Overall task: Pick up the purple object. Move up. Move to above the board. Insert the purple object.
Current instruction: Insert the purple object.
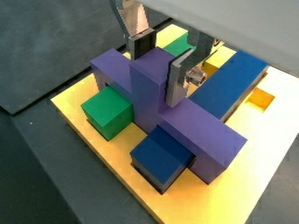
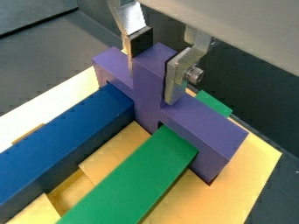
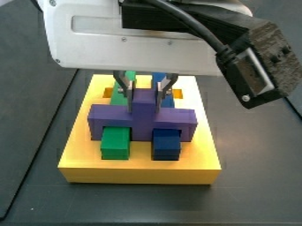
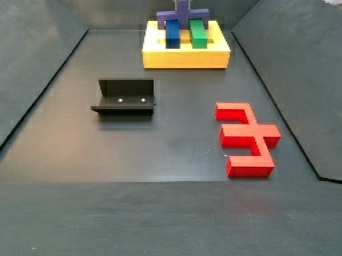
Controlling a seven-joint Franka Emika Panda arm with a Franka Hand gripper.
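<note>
The purple object sits on the yellow board with its crossbar lying across the other pieces and its post upright. It shows in both wrist views and both side views. My gripper is right above it, with one finger on each side of the post and both plates against its faces, seen also in a wrist view and a side view. The board stands at the far end of the floor. The gripper is out of that side view.
The ends of a green bar and a blue bar stick out from under the crossbar. The long blue bar and the green bar lie in the board's slots. The fixture and a red block stand on the floor.
</note>
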